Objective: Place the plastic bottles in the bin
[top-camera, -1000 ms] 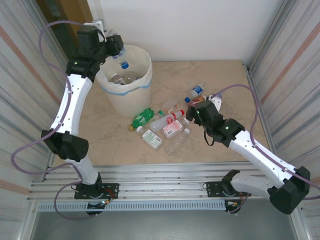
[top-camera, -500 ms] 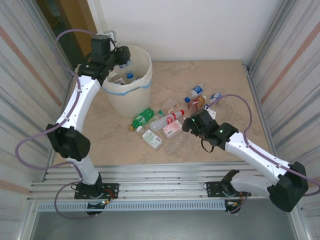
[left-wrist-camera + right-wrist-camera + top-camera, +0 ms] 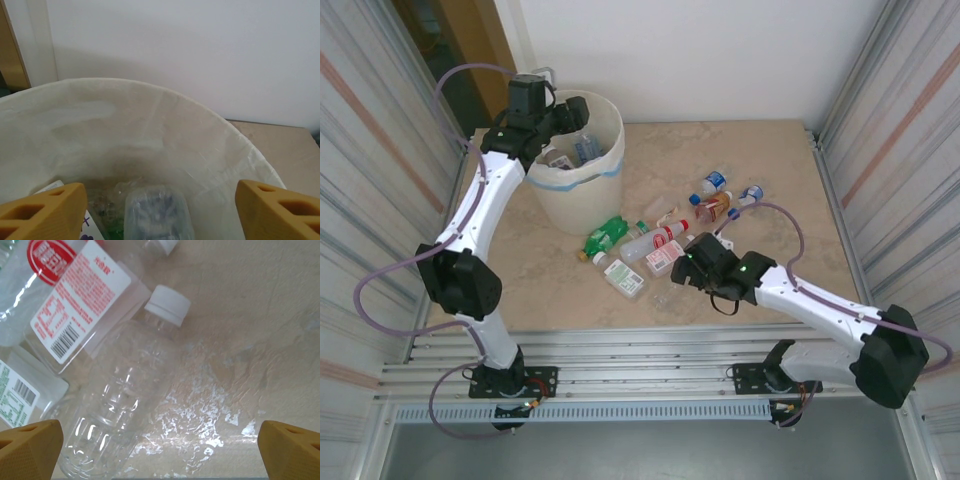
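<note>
The bin (image 3: 572, 200) stands at the table's far left with several plastic bottles inside. My left gripper (image 3: 577, 113) hangs open over its rim. In the left wrist view a clear bottle (image 3: 158, 215) lies loose below the left gripper (image 3: 160, 202), inside the lined bin (image 3: 150, 125). My right gripper (image 3: 687, 271) is open and low over a clear white-capped bottle (image 3: 672, 290). That bottle (image 3: 125, 395) lies flat toward the left finger of the right gripper (image 3: 160, 450), untouched.
More bottles lie mid-table: a green one (image 3: 607, 235), a red-labelled one (image 3: 666, 240), a square green-labelled one (image 3: 625, 278), and blue-capped ones (image 3: 711, 184) further back. In the right wrist view the red-labelled bottle (image 3: 75, 305) touches the clear one. Corrugated walls flank both sides.
My left gripper moved over the bin and opened, and the bottle it held dropped in. My right arm slid left and down toward the clear bottle.
</note>
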